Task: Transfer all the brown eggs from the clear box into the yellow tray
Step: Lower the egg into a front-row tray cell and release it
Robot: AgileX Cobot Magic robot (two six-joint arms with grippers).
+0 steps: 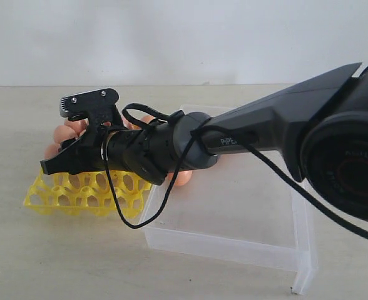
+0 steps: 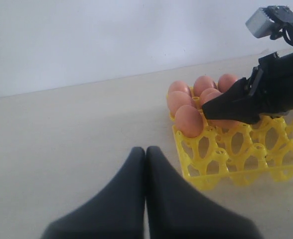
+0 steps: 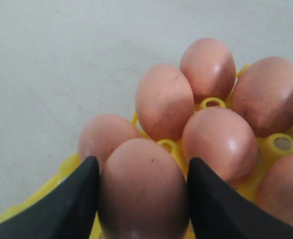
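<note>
White lettering "PiPE" stands on the right arm, by its wrist

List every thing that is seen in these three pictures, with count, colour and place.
brown eggs: at least seven, orange-brown, in the yellow tray.
yellow tray: one, yellow, on the table beside the clear box.
clear box: one, colourless, on the table under the right arm.
table: one, beige, under everything.
wall: one, white, behind the table.
cable: one, black, hanging from the right arm.
right arm: one, black, across the box to the tray.
right gripper: one, black, closed on one egg at the tray.
left gripper: one, black, shut, near the tray.
</note>
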